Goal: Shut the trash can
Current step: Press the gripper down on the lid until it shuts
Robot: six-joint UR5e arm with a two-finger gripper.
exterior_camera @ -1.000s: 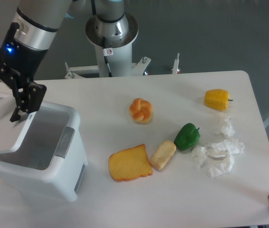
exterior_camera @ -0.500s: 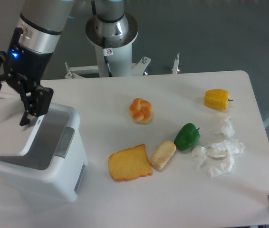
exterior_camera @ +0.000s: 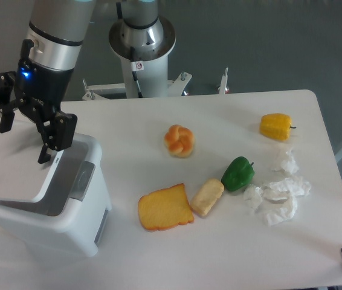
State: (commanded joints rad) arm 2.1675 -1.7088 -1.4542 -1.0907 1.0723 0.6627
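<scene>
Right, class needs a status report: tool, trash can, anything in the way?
Tool open, over lid. Trash can lid nearly down, not fully shut. Nothing blocking.

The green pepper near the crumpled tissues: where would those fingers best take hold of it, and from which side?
Probably across the green pepper's plump body, coming straight down from above. It lies on its side on the table with its thin stem pointing toward the far right, too slim to pinch. The fingers could close on its near-right and far-left flanks; the bread roll crowds its lower left end.
</scene>
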